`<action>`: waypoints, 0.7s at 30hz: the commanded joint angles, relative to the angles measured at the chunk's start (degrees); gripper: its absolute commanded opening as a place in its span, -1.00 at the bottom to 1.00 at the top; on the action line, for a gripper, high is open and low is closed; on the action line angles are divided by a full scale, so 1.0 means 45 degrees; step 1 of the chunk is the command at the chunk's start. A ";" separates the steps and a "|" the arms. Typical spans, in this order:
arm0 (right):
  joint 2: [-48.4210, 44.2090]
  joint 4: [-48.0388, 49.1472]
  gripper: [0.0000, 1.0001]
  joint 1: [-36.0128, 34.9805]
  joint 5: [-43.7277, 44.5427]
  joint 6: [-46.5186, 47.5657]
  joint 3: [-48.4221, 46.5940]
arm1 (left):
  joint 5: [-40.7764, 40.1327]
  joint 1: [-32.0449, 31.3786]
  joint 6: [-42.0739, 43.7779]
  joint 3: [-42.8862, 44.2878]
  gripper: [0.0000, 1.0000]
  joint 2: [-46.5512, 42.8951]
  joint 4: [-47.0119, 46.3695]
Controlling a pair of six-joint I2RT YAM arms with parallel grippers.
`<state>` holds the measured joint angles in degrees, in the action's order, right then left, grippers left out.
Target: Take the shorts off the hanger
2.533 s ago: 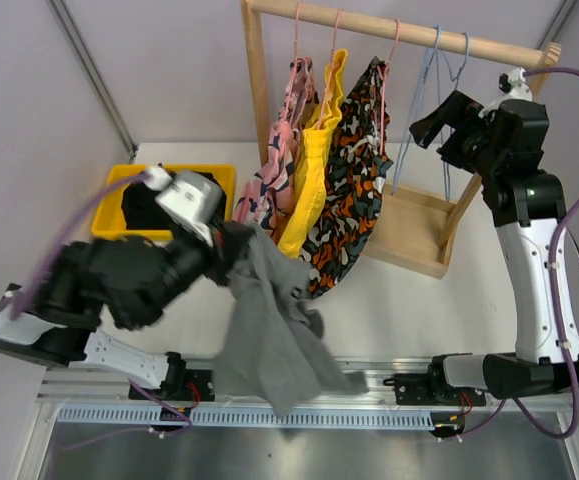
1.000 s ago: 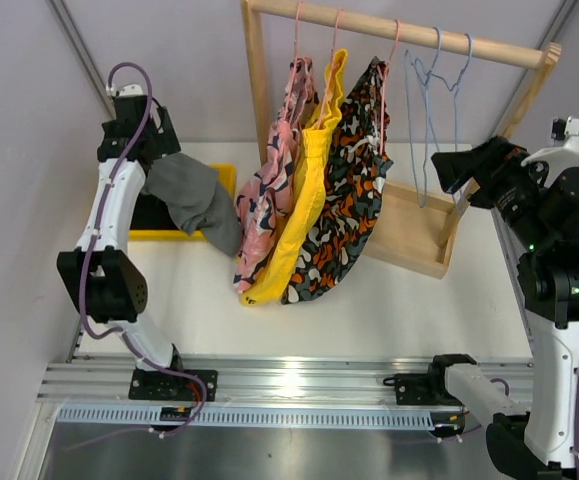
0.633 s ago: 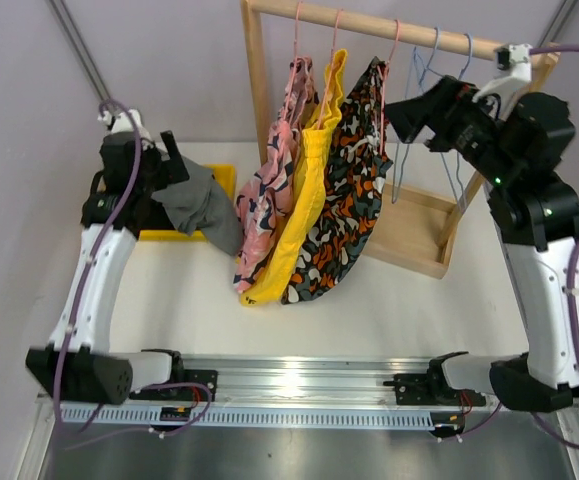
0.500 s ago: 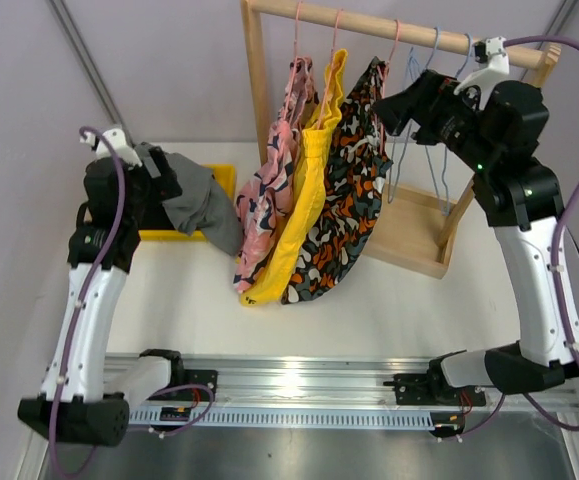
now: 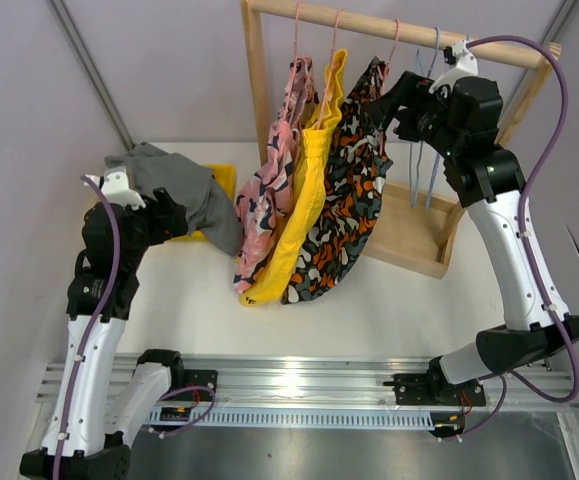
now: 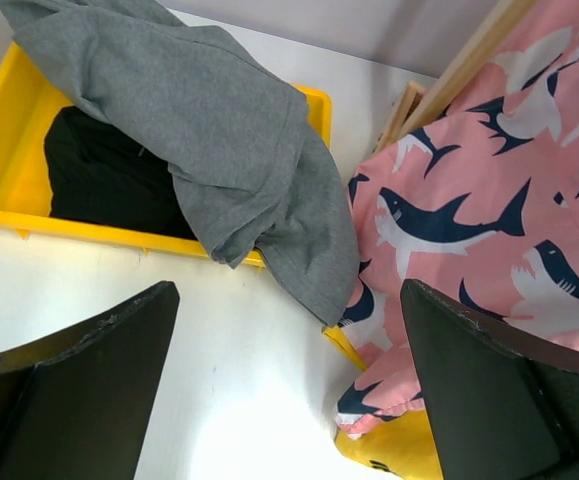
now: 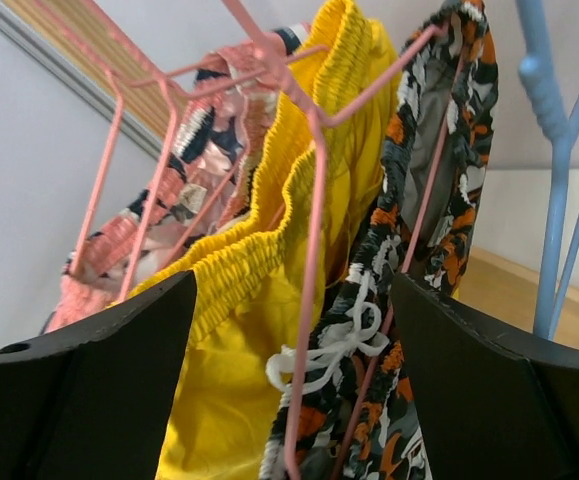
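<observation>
Right arm was raised to the rail (image 5: 389, 28), the right gripper (image 7: 291, 283) with fingers wide either side of a pink hanger (image 7: 312, 200), gripping nothing. Left arm stood upright by the counter's (image 5: 399, 300) left edge, the left gripper (image 6: 289, 292) with fingers wide and empty. Pink shark-print shorts (image 5: 274, 170), yellow shorts (image 5: 309, 170) and camouflage shorts (image 5: 354, 180) hung lengthwise down; grey shorts (image 5: 184, 185) draped the far-left yellow bin (image 5: 221, 175).

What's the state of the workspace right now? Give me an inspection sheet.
Surface: white table with a wooden rack on it.
Job's things: shark-print shorts, yellow shorts and camouflage shorts hang on the rack; grey shorts drape over the yellow bin's rim; black shorts lie inside.
Clutter: blue hangers hang empty.
Grippers: left pincer open, empty; right pincer open at the hung waistbands.
Cables: purple cable along each arm.
Surroundings: grey walls.
</observation>
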<state>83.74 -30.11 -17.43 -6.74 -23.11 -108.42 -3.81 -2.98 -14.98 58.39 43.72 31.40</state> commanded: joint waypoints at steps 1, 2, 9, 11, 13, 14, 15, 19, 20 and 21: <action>0.0314 0.0773 0.60 -0.0091 0.0190 -0.0079 0.0148 | 0.0750 -0.0001 -0.0342 -0.0183 0.97 -0.0107 -0.0278; 0.0374 0.0753 0.56 -0.0111 0.0170 -0.0059 0.0148 | 0.1098 -0.0020 -0.0400 -0.0202 0.96 -0.0127 -0.0297; 0.0589 0.0636 -0.74 -0.0150 0.0424 0.0019 -0.0008 | 0.1667 -0.0799 -0.0382 0.0459 0.97 -0.0303 -0.0278; 0.0609 0.0597 -0.95 -0.0131 0.0502 0.0058 -0.0086 | 0.1358 -0.2023 -0.0304 0.1101 0.99 -0.0244 -0.0045; 0.0628 0.0500 -1.00 -0.0130 0.0541 0.0078 -0.0261 | 0.0889 -0.3623 -0.0284 0.1476 0.99 -0.0089 0.0073; 0.0628 0.0519 -1.00 -0.0130 0.0541 0.0058 -0.0320 | 0.0481 -0.4175 -0.0264 0.2038 0.99 -0.0030 0.0074; 0.0570 0.0519 -1.00 -0.0130 0.0561 0.0039 -0.0398 | 0.0360 -0.4683 -0.0264 0.2198 0.99 0.0068 -0.0042; 0.0375 0.0480 -1.00 -0.0228 0.0755 -0.0156 -0.1429 | 0.0242 -0.7822 0.0106 0.3019 0.99 0.0886 -0.0745; 0.0316 0.0344 -1.00 -0.0286 0.0853 -0.0253 -0.1646 | 0.0184 -0.8452 0.0416 0.3291 0.99 0.1372 -0.0882; 0.0258 0.0285 -1.00 -0.0403 0.0970 -0.0274 -0.1861 | 0.0164 -0.9038 0.0632 0.3564 0.99 0.1667 -0.1193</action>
<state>87.00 -31.99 -18.15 -4.40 -23.88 -110.59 -2.00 -37.74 -14.83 70.85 47.66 30.50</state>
